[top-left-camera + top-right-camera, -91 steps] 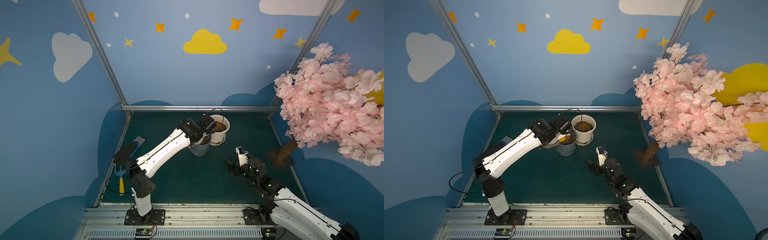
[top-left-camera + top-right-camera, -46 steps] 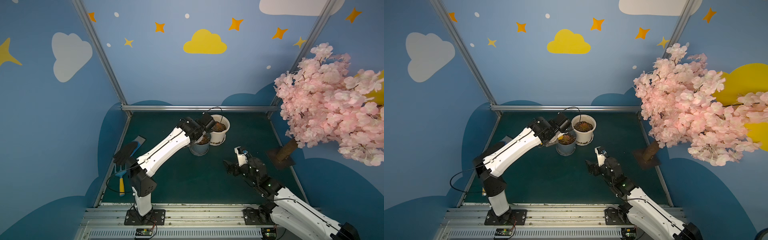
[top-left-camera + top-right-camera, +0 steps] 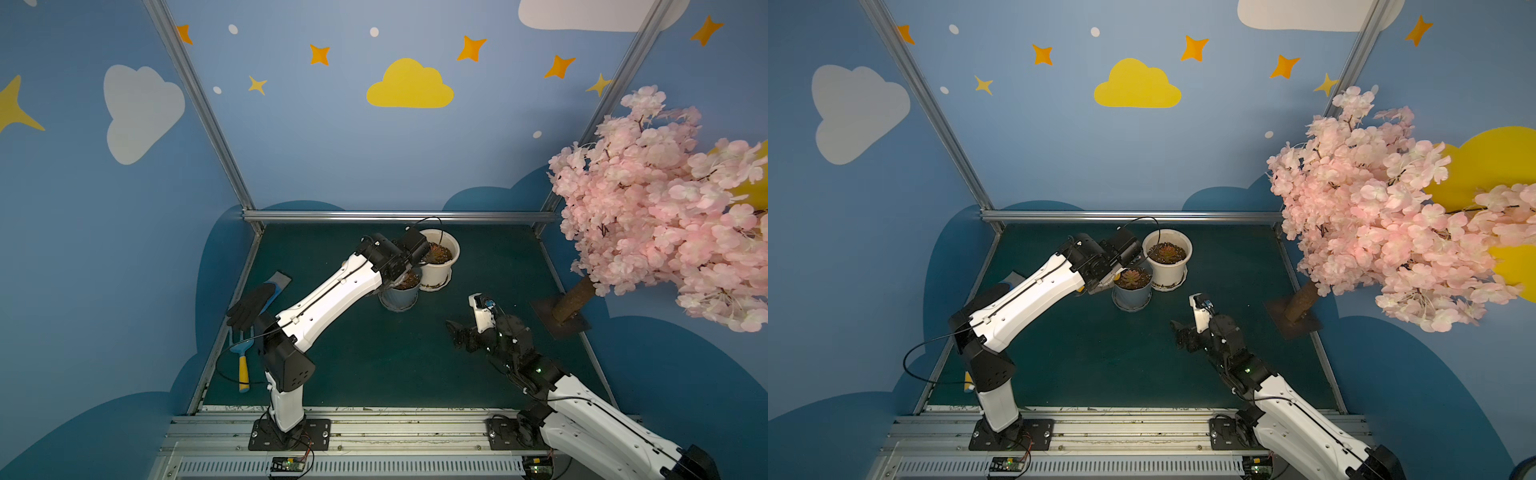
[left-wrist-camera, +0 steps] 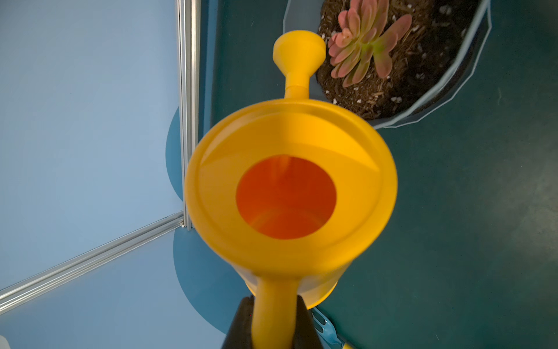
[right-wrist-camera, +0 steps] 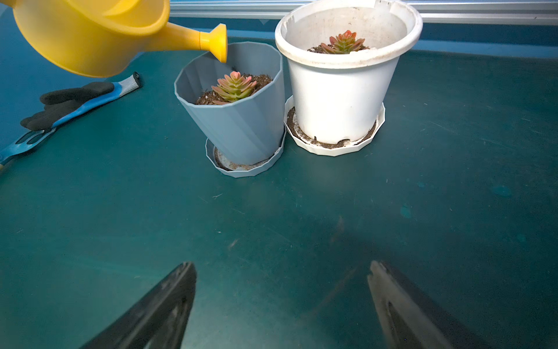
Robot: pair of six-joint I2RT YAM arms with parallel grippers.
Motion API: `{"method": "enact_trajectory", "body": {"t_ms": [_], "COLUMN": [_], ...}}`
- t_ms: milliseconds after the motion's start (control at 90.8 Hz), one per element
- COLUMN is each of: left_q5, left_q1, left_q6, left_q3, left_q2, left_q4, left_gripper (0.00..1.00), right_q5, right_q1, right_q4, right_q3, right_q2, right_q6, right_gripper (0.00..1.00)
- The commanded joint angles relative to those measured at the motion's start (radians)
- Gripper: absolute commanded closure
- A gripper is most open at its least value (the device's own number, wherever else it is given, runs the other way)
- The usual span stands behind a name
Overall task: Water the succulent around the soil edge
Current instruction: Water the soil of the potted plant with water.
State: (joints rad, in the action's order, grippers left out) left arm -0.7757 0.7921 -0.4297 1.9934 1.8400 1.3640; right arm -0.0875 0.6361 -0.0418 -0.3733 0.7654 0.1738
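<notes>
Blue walls with clouds and stars are closing in a dark green tabletop [image 3: 374,365] on three sides. By the left edge one black glove [image 3: 249,305] is lying with one little garden fork [image 3: 242,361] just beside it. The left claw [image 4: 274,299] is squeezing tight on the handle of one yellow watering can [image 4: 290,193] and holding it up in the air. The can's spout is pointing over the rim of the blue-grey pot [image 5: 241,127], at the edge of the soil [image 4: 422,60], beside the succulent [image 5: 235,87].

Just to the right a white pot [image 5: 341,90] is standing with a second plant [image 5: 344,42]. That is making two pots, two plants and two saucers, all near the back rail.

The middle and front of the tabletop are lying bare, with lots of room. The right claw [image 5: 281,265] is hanging low there, well apart from the pots, its fingers spread wide and holding nothing. One pink tree [image 3: 665,216] is leaning in by the right edge.

In a top view the left arm is hiding the succulent, and in a top view it is showing [image 3: 1133,277]. The can is showing clearly only in the wrist views.
</notes>
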Motion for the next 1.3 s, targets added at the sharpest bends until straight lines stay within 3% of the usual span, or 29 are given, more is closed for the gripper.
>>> {"method": "enact_trajectory", "body": {"t_ms": [0, 1288], "left_q5": [-0.027, -0.029], "left_q1": [-0.004, 0.071], "left_q6": [0.031, 0.103], "left_q3": [0.028, 0.022], "left_q2": [0.002, -0.012], "left_q4": [0.046, 0.174], "left_gripper": [0.97, 0.97], "right_q5": [0.006, 0.027], "right_q1": [-0.005, -0.005], "right_q4": [-0.023, -0.022], "right_q3": [0.009, 0.014], "right_q2": [0.0, 0.027], "right_q6": [-0.014, -0.004], "right_gripper": [0.05, 0.05]}}
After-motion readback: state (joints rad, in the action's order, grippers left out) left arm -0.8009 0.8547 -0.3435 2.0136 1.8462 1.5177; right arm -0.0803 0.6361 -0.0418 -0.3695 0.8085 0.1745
